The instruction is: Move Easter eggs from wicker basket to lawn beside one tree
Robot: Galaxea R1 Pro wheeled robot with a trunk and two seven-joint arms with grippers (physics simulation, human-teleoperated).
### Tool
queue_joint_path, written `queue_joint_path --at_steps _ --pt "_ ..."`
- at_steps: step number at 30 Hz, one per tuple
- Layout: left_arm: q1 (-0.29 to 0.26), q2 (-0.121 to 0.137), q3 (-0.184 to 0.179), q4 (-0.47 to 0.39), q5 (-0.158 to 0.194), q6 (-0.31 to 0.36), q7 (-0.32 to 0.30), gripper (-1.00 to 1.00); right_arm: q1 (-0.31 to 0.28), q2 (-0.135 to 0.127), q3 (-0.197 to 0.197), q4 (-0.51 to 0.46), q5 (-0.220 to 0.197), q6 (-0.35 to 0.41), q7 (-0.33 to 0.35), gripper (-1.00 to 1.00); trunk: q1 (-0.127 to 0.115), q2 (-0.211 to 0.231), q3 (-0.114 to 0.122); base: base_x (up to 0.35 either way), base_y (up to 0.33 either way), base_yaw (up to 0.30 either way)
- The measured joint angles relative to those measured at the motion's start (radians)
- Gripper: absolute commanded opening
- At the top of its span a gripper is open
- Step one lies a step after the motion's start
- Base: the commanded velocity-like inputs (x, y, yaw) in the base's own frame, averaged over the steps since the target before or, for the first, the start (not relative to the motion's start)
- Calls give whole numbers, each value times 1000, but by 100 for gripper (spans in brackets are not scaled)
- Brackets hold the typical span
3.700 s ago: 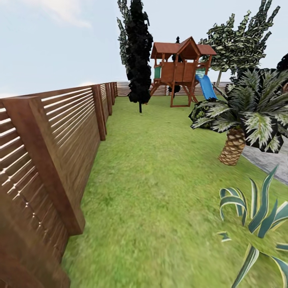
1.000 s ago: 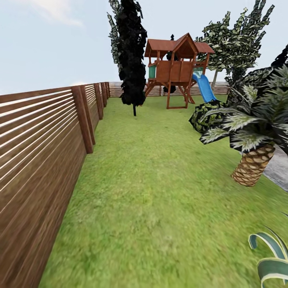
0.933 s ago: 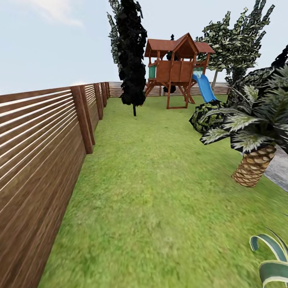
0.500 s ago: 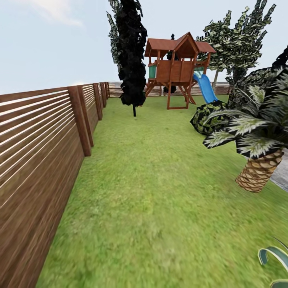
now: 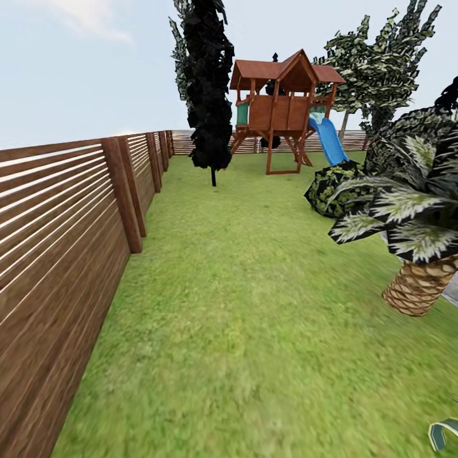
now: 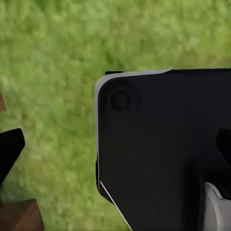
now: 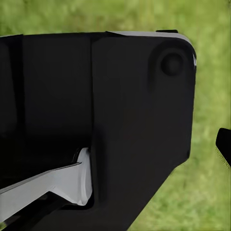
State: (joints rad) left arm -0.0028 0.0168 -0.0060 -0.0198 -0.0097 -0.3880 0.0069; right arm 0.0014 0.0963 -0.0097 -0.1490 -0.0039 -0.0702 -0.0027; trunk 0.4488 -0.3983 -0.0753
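Note:
The eggs and the wicker basket are out of view. The lawn (image 5: 254, 305) stretches ahead as a long green strip. A tree (image 5: 375, 63) with speckled whitish-green foliage and a pale trunk stands at the far right, behind the play tower. In the left wrist view my left gripper (image 6: 115, 149) hangs over grass and the robot's dark body, its black fingertips (image 6: 9, 151) far apart and holding nothing. My right gripper (image 7: 115, 144) shows one black fingertip (image 7: 224, 146) at the frame's edge, over grass, with nothing held.
A brown slat fence (image 5: 63, 216) runs along the left. An all-black tree (image 5: 210, 83) and a wooden play tower with a blue slide (image 5: 280, 108) stand at the far end. A palm (image 5: 416, 229) and a dark bush (image 5: 334, 184) crowd the right side.
The camera has rolled forward along the lawn: fence posts slid back to the left, the palm drifted right and lower, and the striped plant at the bottom right has nearly left the picture.

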Motion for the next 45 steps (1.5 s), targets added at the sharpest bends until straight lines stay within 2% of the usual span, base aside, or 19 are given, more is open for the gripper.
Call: queue_joint_path --at_steps 23,45 --pt "0 0 0 0 0 0 0 100 0 0 0 1 0 0 0 100 0 0 0 336 5 0" --pt "0 0 -1 0 0 0 0 100 0 -1 0 1 0 0 0 100 0 0 0 336 84 0"
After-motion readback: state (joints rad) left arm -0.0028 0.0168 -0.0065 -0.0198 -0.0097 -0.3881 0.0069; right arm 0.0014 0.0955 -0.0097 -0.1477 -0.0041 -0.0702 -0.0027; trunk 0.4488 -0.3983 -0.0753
